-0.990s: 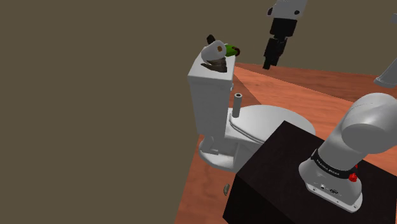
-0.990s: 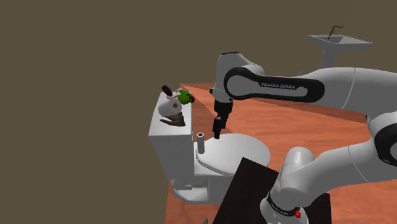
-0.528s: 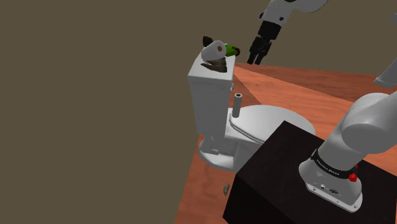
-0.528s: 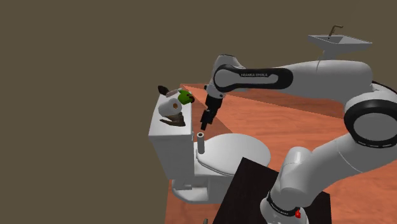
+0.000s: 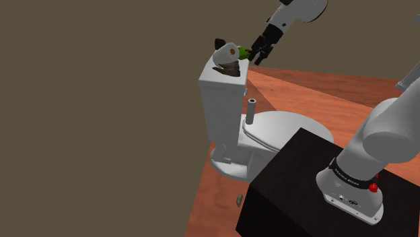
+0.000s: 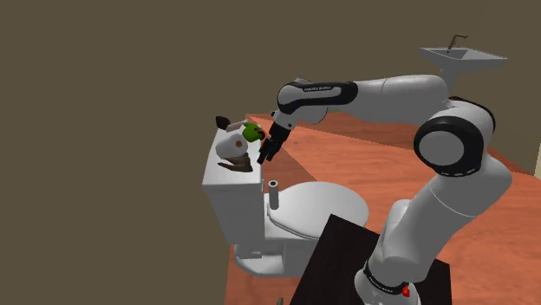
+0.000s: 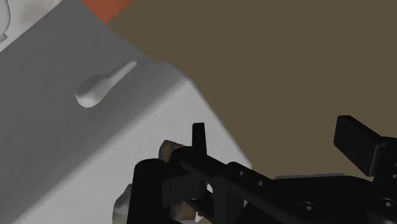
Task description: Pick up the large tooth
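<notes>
The large tooth [image 5: 224,58] is a brownish piece beside a whitish paper roll, resting on top of the white toilet tank [image 5: 221,101]. A small green object [image 5: 240,52] and a dark piece [image 5: 219,42] lie near it. From the second exterior view the tooth [image 6: 231,147] sits at the tank's near end, the green object [image 6: 252,132] behind it. My black gripper [image 5: 257,56] hangs tilted just off the tank's edge, close to the green object and apart from the tooth. In the wrist view its fingers [image 7: 199,137] stand wide apart over the tank's flush lever [image 7: 105,86], holding nothing.
A short grey cylinder [image 5: 252,110] stands behind the closed toilet lid [image 5: 286,128]. The black stand [image 5: 303,188] is at the shoulder view's lower right. The floor [image 6: 390,173] is reddish wood. A wall sink [image 6: 462,55] hangs far behind. Plain brown wall surrounds the toilet.
The arm swung from above the toilet lid up and across to the tank's top, tilting the gripper toward the objects there. The fingers stayed open.
</notes>
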Robot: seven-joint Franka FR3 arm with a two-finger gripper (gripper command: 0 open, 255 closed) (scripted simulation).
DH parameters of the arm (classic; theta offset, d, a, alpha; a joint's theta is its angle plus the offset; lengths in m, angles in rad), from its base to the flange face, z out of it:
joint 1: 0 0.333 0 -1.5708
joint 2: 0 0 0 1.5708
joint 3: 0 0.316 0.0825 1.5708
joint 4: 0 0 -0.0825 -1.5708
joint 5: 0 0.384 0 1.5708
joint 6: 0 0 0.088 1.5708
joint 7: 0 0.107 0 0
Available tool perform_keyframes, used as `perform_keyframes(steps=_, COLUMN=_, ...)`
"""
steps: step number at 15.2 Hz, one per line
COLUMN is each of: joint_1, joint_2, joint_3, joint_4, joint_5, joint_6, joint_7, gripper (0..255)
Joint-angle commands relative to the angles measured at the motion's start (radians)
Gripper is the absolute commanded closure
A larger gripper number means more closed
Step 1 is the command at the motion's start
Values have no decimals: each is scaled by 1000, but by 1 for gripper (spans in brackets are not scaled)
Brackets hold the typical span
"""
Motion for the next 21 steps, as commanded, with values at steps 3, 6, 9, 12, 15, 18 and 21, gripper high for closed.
perform_keyframes(steps=3, joint_1=-4, joint_2=154, joint_3=-58, joint_4=116, joint_5=187, joint_6=-10, joint_7=-130, gripper=0)
perform_keyframes(steps=6, joint_1=-28, joint_2=276, joint_3=-80, joint_4=217, joint_5=329, joint_6=-46, joint_7=-212, gripper=0)
perform_keyframes(steps=9, joint_1=-70, joint_2=400, joint_3=-85, joint_4=329, joint_5=467, joint_6=-96, joint_7=-274, gripper=0)
perform_keyframes(steps=12, joint_1=-93, joint_2=453, joint_3=-79, joint_4=370, joint_5=522, joint_6=-111, joint_7=-300, gripper=0)
perform_keyframes(steps=15, joint_1=-94, joint_2=469, joint_3=-75, joint_4=353, joint_5=537, joint_6=-96, joint_7=-328, gripper=0)
perform_keyframes(steps=18, joint_1=-97, joint_2=489, joint_3=-70, joint_4=337, joint_5=555, joint_6=-80, joint_7=-362, gripper=0)
perform_keyframes(steps=21, joint_1=-96, joint_2=488, joint_3=-70, joint_4=336, joint_5=555, joint_6=-79, joint_7=-361, gripper=255)
